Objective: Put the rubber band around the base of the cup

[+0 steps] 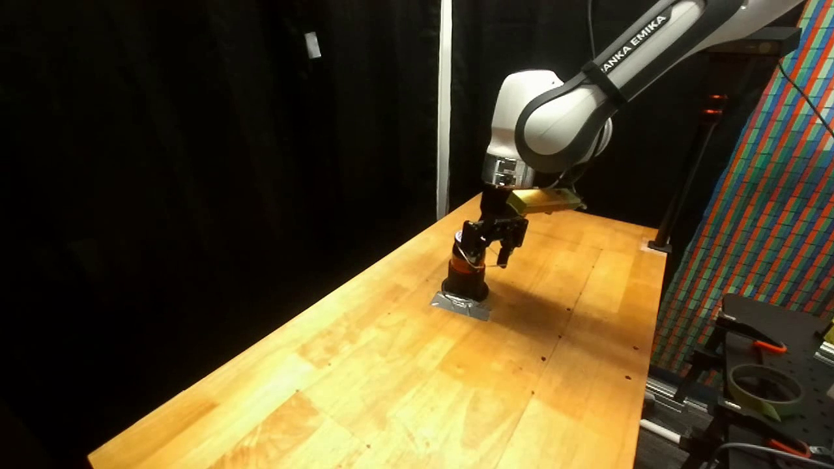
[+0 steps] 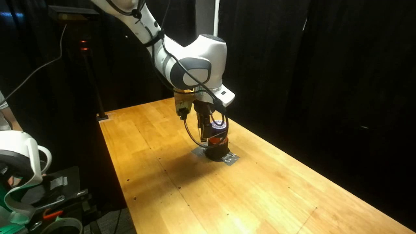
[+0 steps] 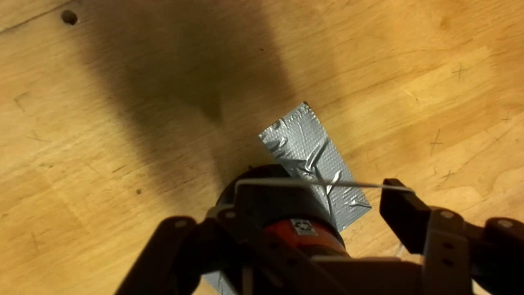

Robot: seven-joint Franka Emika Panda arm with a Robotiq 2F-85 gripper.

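1. Black curtains (image 1: 228, 163) back your wooden table (image 1: 391, 365)
2. Your gripper (image 1: 490, 260) holds its fingers wide, rubber band (image 3: 270, 182) stretched between them
3. The cup (image 3: 286, 232) stands at five o'clock in your wrist view, contents hidden

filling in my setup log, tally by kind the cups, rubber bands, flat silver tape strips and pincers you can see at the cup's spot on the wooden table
Small reddish-orange and dark cylindrical cup: 1
Thin pale rubber band: 1
Flat silver tape strips, visible: 2
Black two-fingered pincer: 1
Total: 5
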